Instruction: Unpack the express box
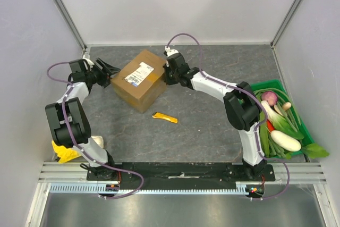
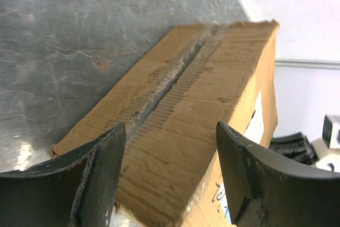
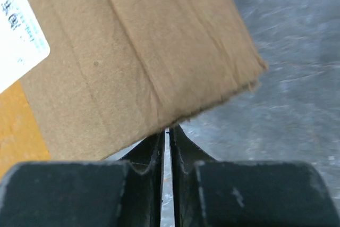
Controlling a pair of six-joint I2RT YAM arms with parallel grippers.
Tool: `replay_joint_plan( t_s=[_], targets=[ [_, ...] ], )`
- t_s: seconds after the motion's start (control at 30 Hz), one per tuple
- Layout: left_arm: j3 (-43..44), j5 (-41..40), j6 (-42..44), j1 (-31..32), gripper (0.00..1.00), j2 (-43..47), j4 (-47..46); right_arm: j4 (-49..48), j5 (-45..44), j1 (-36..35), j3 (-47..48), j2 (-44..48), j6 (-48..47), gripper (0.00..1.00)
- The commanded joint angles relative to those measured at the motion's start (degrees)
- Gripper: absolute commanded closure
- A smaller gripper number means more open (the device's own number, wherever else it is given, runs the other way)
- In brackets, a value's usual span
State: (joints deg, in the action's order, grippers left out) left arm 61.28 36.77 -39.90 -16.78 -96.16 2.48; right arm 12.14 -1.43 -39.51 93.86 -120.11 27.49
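Nearest the arm bases, a yellow object (image 1: 66, 153) and a white one (image 1: 97, 142) lie by the left arm, too small to name. On the right, a green crate (image 1: 265, 85) holds vegetables, among them a red onion (image 1: 269, 97) and a long white one (image 1: 286, 140). It sits well apart from the work. Further in, a small orange-yellow utility knife (image 1: 164, 117) lies alone on the grey tabletop (image 1: 212, 115), just in front of the express box (image 1: 139, 80). The box rests mid-tabletop, turned diagonally, its flaps closed and a white shipping label (image 1: 139, 73) facing up. The two arms flank it from opposite ends, which looks like a bracing arrangement. The left hand (image 1: 109, 70) hovers at the box's left end with its fingers spread wide. Its wrist view shows them framing an end face with a rough, torn centre seam (image 2: 170, 78), and neither finger (image 2: 101, 168) touches the cardboard. It is probably lined up to steady that end or catch a flap. The right hand (image 1: 169, 73) is at the far right corner with its fingers pressed together and nothing visible between them. The tips (image 3: 168, 131) point at the box's lower edge, likely to nudge or pin it. The box looks unopened, so unpacking has barely begun.
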Motion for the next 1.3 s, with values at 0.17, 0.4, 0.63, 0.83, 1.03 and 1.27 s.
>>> replay_joint_plan(
  t_s=[0.17, 0.4, 0.63, 0.83, 1.03, 1.27],
  targets=[
    [-1.33, 9.53, -3.87, 10.79, 0.26, 0.36, 0.07, -3.70, 3.34, 9.70, 8.44, -2.49, 7.05, 0.78],
    [-2.75, 7.70, -1.50, 11.94, 0.26, 1.06, 2.25, 0.42, 0.13, 11.12, 7.47, 1.36, 7.41, 0.49],
    [2.88, -8.79, -0.78, 11.68, 0.26, 4.04, 15.33, 7.28, -7.62, 11.12, 5.63, 9.28, 6.00, 0.32],
    [3.50, -14.63, -1.49, 11.59, 0.26, 9.67, 15.28, 7.72, -4.39, 11.12, 2.11, 14.20, 6.53, 0.24],
    [1.39, 2.76, -5.61, 12.11, 0.27, 8.10, 4.21, 7.55, 1.34, 9.98, 2.02, 12.89, 5.56, 0.34],
    [-0.46, 8.05, -7.30, 14.93, 0.34, 6.25, -0.63, 6.93, 6.53, 9.01, 0.18, 11.66, 3.89, 0.43]
  ],
)
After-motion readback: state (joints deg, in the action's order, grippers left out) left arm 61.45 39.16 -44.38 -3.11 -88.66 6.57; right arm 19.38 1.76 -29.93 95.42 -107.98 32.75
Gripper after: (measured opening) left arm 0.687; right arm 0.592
